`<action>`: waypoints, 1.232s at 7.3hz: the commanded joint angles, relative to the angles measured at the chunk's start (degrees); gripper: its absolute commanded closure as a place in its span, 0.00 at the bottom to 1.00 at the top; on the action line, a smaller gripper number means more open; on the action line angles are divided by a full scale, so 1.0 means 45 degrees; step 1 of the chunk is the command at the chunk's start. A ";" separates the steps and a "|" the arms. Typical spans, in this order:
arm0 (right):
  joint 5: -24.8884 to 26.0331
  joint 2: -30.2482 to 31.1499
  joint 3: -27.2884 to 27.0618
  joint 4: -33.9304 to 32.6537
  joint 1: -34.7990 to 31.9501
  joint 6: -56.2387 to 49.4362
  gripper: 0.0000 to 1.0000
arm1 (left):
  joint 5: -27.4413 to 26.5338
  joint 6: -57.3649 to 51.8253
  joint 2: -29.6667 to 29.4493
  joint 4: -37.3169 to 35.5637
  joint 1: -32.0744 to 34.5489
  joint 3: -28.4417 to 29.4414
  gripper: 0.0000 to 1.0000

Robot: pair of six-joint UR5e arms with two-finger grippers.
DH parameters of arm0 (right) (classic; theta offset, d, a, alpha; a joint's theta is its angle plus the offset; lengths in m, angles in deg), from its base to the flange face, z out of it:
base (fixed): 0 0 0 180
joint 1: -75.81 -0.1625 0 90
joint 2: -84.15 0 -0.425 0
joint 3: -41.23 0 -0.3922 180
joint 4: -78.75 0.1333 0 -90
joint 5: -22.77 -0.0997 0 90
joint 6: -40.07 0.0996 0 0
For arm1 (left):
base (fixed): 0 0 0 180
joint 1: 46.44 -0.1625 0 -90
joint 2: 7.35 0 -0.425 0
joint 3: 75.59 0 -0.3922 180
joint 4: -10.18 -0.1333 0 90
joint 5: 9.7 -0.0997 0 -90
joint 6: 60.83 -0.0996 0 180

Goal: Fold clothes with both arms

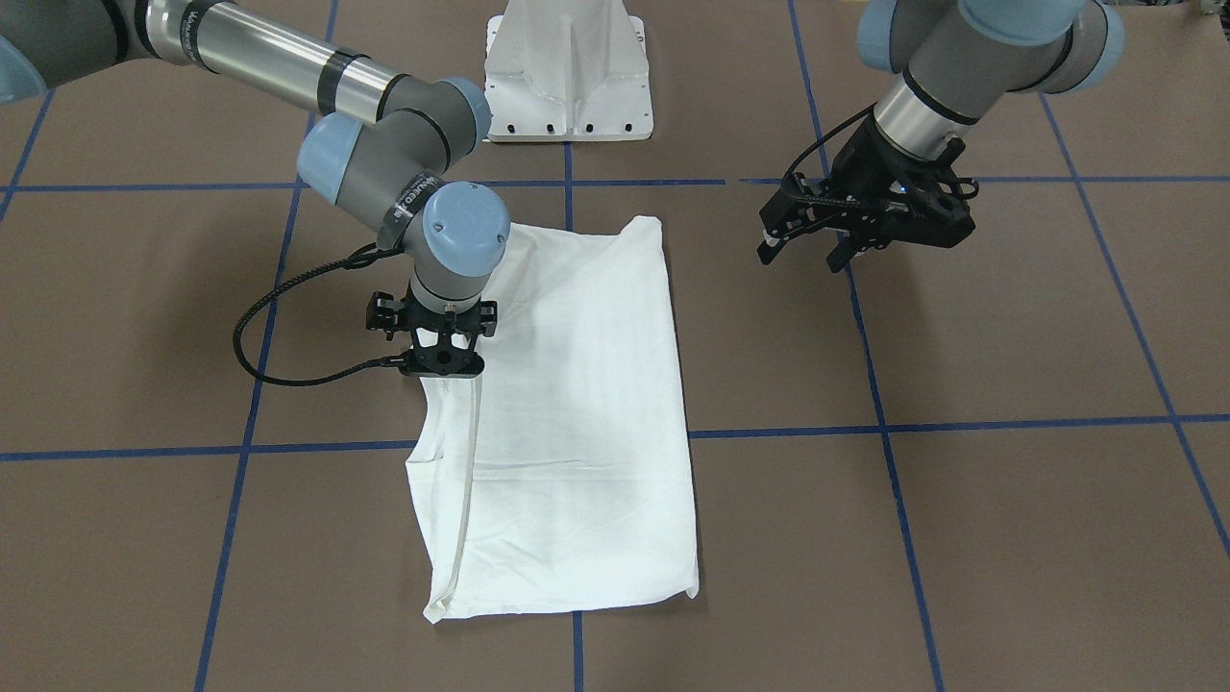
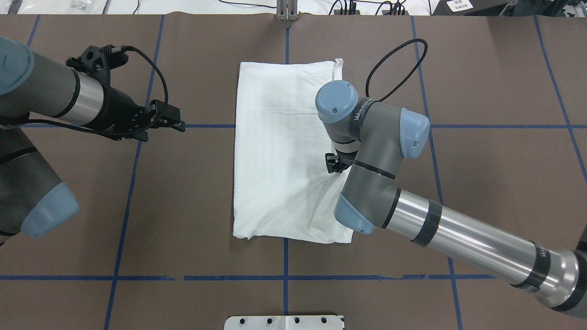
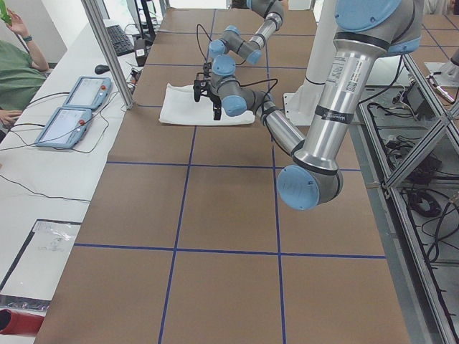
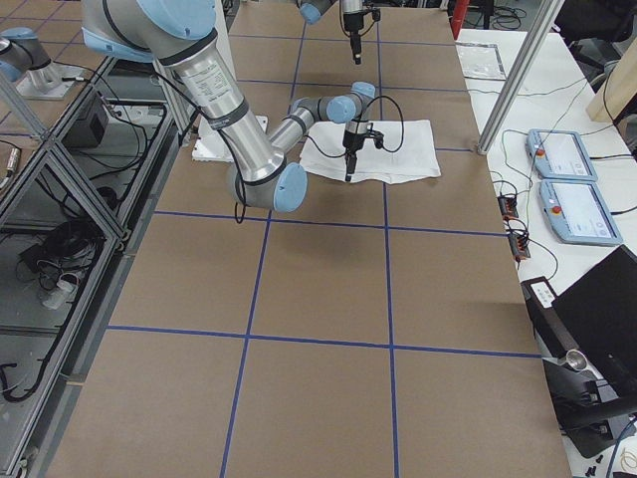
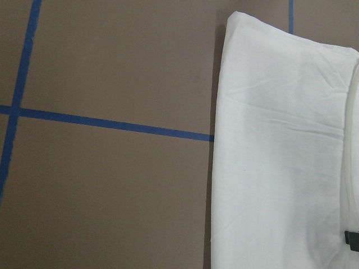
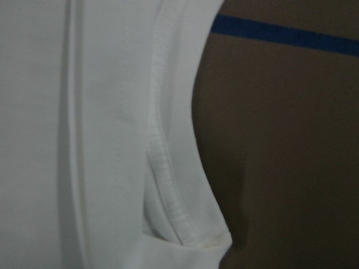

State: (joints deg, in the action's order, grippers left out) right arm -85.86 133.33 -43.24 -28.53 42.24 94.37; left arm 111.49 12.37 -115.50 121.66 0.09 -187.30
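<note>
T-shirt edge between the right fingers

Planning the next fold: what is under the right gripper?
The white T-shirt's stitched edge lies under the right gripper, with bare brown table beside it. The gripper's fingertips are wide apart, so they do not pinch the cloth.

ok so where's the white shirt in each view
front-facing: shirt centre, slightly left
overhead: shirt centre
left side: shirt far, upper middle
right side: shirt far, upper middle
left wrist: shirt right half
right wrist: shirt left half
landmark: blue tape line crossing under it
</note>
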 commanded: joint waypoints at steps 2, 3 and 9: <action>0.0058 0.2096 -0.2088 -0.0223 -0.0411 -0.1051 0.00 | 0.0021 0.0080 -0.0069 -0.0027 -0.0143 0.0040 0.00; 0.0040 0.2060 -0.2128 -0.0223 -0.0392 -0.1071 0.00 | 0.0002 0.0080 -0.0069 -0.0027 -0.0221 0.0040 0.00; 0.0541 0.1261 -0.4140 -0.0027 0.1632 -0.0505 0.00 | 0.0002 0.0041 -0.0050 -0.0027 -0.0280 0.0060 0.00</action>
State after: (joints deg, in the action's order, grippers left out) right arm -85.71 140.22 -61.53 -28.68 45.98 91.60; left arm 111.53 12.79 -115.88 121.53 -1.17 -187.12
